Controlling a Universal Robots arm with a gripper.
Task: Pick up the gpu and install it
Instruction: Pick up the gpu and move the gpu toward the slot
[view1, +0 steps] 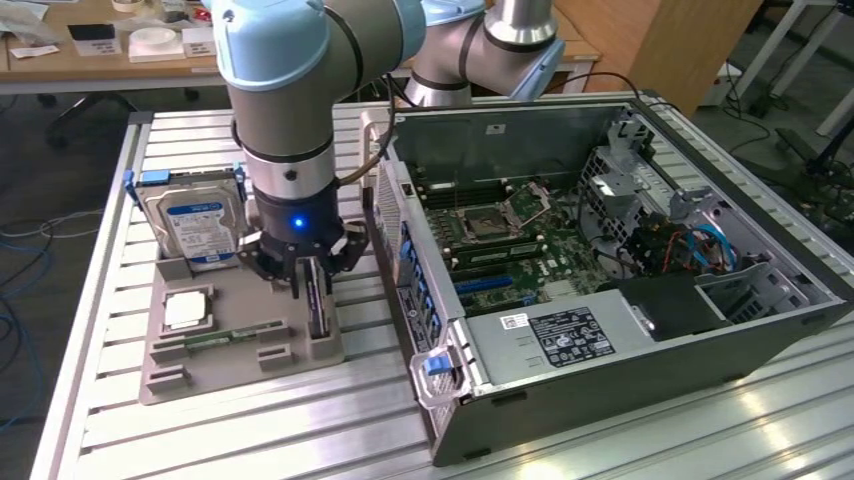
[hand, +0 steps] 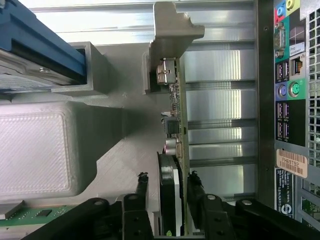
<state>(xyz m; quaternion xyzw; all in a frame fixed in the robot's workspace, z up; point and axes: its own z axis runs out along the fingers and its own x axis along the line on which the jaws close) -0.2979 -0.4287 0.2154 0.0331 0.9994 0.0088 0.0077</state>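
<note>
The gpu (view1: 319, 315) is dark, the tray (view1: 227, 378) grey.

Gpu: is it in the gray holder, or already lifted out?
In. The gpu stands on edge in a slot of the gray holder, with the gripper straddling it.

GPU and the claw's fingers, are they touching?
Cannot tell. In the wrist view the claw straddles the gpu; a gap shows beside one finger, the other is too close to judge.

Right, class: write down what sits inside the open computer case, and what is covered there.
A green motherboard with its processor socket, blue cables and a labelled silver box. Whatever lies beneath that silver box is covered.
</note>
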